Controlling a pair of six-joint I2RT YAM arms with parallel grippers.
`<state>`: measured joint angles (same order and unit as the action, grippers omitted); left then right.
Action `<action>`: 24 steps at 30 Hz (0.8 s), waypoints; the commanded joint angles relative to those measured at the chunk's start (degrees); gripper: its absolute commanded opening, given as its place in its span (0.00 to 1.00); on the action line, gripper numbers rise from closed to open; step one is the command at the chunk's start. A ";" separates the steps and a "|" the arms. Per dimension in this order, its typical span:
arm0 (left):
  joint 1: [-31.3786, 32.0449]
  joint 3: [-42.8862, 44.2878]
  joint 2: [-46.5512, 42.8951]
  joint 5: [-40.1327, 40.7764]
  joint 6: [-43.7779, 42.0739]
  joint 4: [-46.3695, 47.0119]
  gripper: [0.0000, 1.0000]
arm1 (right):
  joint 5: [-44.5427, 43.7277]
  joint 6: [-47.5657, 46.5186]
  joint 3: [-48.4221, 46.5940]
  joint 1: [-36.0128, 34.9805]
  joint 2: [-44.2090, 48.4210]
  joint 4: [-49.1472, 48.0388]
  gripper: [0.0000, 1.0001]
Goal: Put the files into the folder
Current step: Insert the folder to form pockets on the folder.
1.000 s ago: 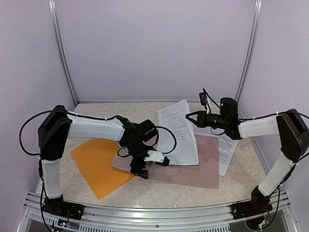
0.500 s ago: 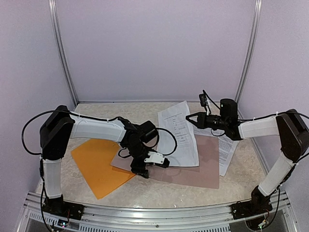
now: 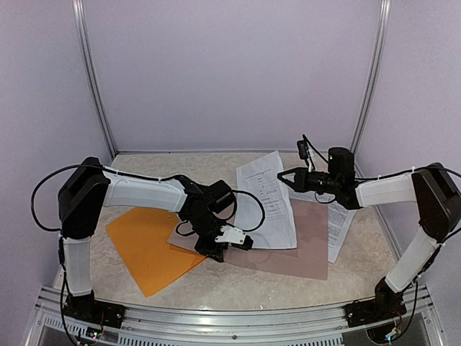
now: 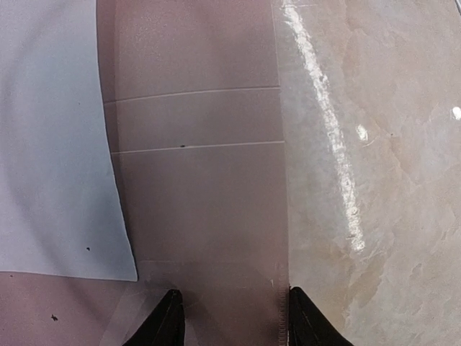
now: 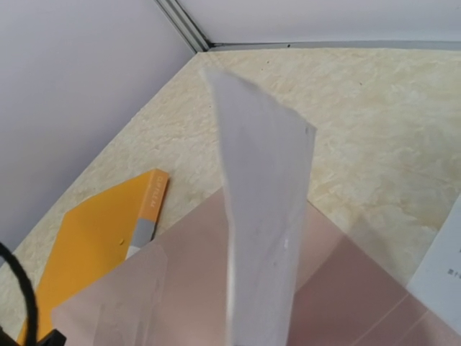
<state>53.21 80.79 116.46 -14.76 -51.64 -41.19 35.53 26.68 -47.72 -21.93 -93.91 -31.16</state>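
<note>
The lifted sheet (image 3: 265, 205), one of the files, has its long axis running far to near. Its near end lies on the open brown folder (image 3: 292, 252) and its far right edge is raised, pinched in the right gripper (image 3: 282, 175), whose claw is pressed together on the paper. More sheets (image 3: 341, 225) lie flat at the right, partly under the brown folder's right end. Another folder (image 3: 144, 249), orange and closed, lies flat near the left, turned diagonal to the table (image 3: 173, 167) edges with one corner pointing at the near rail (image 3: 216, 313). Its right corner is tucked under the brown folder's left end. The brown folder's long axis runs left to right. The left gripper (image 3: 216, 252) points down at the brown folder's near left edge. In the left wrist view its fingers (image 4: 167, 321) stand partly spread on the brown folder, the right one at the folder's edge; I cannot tell whether they pinch anything. Bare table lies far left behind the orange folder and in a strip along the near rail; the side walls stand close. Only the right wrist view shows the orange folder's pale grey strip (image 5: 144, 234) along its spine and the lifted sheet curling upward.
</note>
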 commanded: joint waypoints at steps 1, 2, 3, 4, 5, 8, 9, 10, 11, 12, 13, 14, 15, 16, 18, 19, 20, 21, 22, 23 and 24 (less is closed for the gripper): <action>0.29 -2.73 -2.44 1.09 1.91 2.56 0.45 | -0.61 -1.28 0.46 -0.13 0.21 2.29 0.00; 0.38 -3.45 -3.11 1.32 2.30 3.57 0.45 | -0.97 -1.96 0.44 -0.39 0.45 3.08 0.00; 0.52 -4.24 -3.62 1.58 2.78 4.64 0.46 | -1.18 -2.55 0.36 -0.67 0.62 3.74 0.00; 0.68 -4.97 -4.25 1.83 3.11 5.53 0.46 | -1.24 -3.00 0.28 -0.86 0.73 4.26 0.00; 1.02 -5.62 -4.95 2.23 3.55 6.49 0.47 | -1.21 -3.27 0.29 -1.00 0.74 4.42 0.00; 1.70 -6.38 -5.92 2.96 4.35 6.21 0.52 | -2.96 -4.88 0.07 -1.05 2.04 5.72 0.00; 1.72 -6.24 -6.25 2.94 4.78 5.74 0.55 | -4.21 -6.02 -0.40 -1.03 2.70 6.93 0.00; 1.68 -6.12 -6.40 2.93 5.25 5.30 0.59 | -5.22 -7.23 -1.07 -1.03 3.22 8.16 0.00; 1.57 -6.01 -6.63 2.87 5.51 5.11 0.62 | -5.99 -8.23 -1.98 -1.05 3.66 9.39 0.00; 1.36 -6.00 -7.00 2.71 5.65 5.06 0.66 | -6.20 -9.15 -2.61 -1.03 3.90 10.17 0.00; 1.15 -5.96 -7.23 2.52 5.79 5.11 0.68 | -6.25 -10.18 -3.49 -1.03 4.06 11.01 0.00; 0.87 -5.85 -7.50 2.23 5.96 5.31 0.69 | -6.33 -11.13 -4.24 -1.01 4.15 11.99 0.00; 0.49 -5.56 -7.62 2.06 6.20 5.40 0.71 | -6.49 -12.28 -4.95 -1.02 4.22 12.89 0.00; 0.11 -5.22 -7.65 1.52 6.53 5.36 0.72 | -6.62 -13.32 -5.45 -1.03 4.42 13.70 0.00; -0.65 -4.28 -7.44 1.19 7.08 4.99 0.74 | -6.65 -14.56 -5.76 -1.01 5.04 14.15 0.00; -1.01 -3.91 -7.04 1.33 7.21 4.86 0.75 | -6.39 -14.66 -5.73 -1.00 5.15 13.86 0.00; -1.27 -3.63 -6.73 1.56 7.39 4.95 0.75 | -5.65 -14.40 -5.57 -0.99 5.22 13.36 0.00; -1.42 -3.32 -6.34 1.84 7.54 4.94 0.75 | -4.92 -13.86 -5.37 -1.00 5.08 12.82 0.00; -1.53 -3.02 -5.87 2.10 7.78 4.91 0.75 | -4.14 -13.33 -5.27 -1.01 4.85 12.21 0.00; -1.53 -2.77 -5.67 2.26 8.13 5.08 0.75 | -3.48 -12.57 -4.98 -1.07 4.72 11.54 0.00; -1.53 -2.59 -5.50 2.35 8.58 5.14 0.75 | -2.97 -11.77 -4.60 -1.14 4.62 10.64 0.00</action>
<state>52.05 75.90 110.61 -12.62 -44.95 -36.40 30.39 14.41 -52.45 -22.50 -89.86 -19.86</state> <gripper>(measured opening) 0.748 0.003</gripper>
